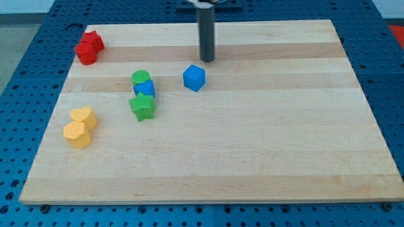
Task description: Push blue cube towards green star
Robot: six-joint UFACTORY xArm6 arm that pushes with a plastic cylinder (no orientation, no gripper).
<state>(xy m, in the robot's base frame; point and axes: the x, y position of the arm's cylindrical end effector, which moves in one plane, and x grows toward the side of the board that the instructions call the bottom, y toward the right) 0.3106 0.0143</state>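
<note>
Blue cube [194,77] is seen apart from green star [142,106]; push judged barely begun. My tip [207,60] is just above-right of cube; no hand is fitted

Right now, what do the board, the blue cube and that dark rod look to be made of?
Board: pale wood, by its grain and plank stripes, matte. Blue cube: probably plastic or painted wood, evenly coloured with a slight sheen. Rod: dark and smooth, maybe metal or plastic; my tip stands just above the cube.
</note>
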